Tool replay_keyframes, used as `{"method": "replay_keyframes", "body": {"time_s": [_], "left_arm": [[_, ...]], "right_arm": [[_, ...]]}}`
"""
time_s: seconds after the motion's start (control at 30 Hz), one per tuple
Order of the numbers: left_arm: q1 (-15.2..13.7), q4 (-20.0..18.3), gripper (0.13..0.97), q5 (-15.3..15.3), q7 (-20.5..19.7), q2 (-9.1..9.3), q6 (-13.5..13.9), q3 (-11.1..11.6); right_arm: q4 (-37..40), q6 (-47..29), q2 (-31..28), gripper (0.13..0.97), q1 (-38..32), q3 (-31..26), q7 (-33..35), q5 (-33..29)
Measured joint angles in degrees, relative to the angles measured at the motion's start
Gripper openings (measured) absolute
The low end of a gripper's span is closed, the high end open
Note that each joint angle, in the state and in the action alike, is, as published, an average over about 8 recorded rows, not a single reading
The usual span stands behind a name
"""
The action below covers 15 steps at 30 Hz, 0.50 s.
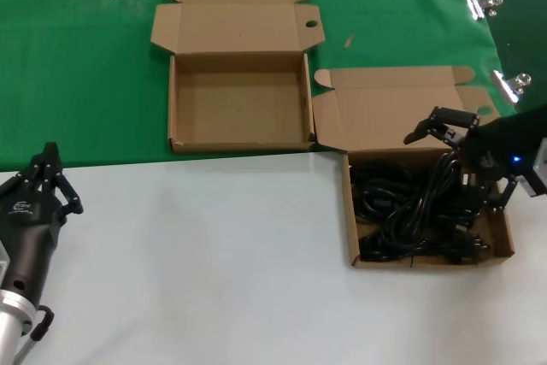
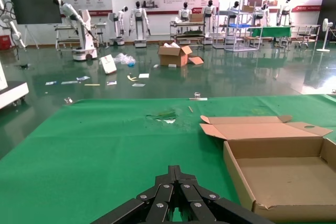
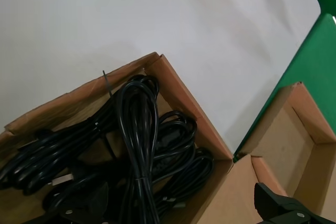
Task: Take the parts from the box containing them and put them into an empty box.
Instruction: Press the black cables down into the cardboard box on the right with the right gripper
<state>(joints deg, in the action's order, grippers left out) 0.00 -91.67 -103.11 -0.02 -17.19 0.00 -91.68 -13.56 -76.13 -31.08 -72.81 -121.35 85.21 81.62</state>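
Several black coiled parts (image 1: pixel 419 211) fill the box containing them (image 1: pixel 349 211) at the right, with its lid (image 1: pixel 393 113) folded back. My right gripper (image 1: pixel 438 127) hovers over that box's far side, open, with nothing clasped. In the right wrist view one long bundle of the parts (image 3: pixel 136 129) runs straight under the wrist, and one of the fingers (image 3: pixel 278 205) stands wide to the side, over the lid. The empty box (image 1: pixel 239 104) lies open further back, to the left of the full one. My left gripper (image 1: pixel 49 153) is parked, shut, at the near left.
The boxes sit where a green cloth (image 1: pixel 85 66) meets the white tabletop (image 1: pixel 214 254). Metal clips (image 1: pixel 484 4) hold the cloth's right edge. The left wrist view shows the empty box (image 2: pixel 283 177) to one side of the shut fingertips (image 2: pixel 176 171).
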Motion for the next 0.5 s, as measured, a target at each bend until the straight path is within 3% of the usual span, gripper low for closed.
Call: {"method": "replay_keyframes", "body": {"time_s": [0.5], "left_arm": [[0.00, 0.00, 0.140, 0.00, 0.00, 0.00, 0.00, 0.00]], "right_arm": [[6.33, -0.12, 2.85, 0.966, -2.52, -0.45, 4.85, -2.44]]}}
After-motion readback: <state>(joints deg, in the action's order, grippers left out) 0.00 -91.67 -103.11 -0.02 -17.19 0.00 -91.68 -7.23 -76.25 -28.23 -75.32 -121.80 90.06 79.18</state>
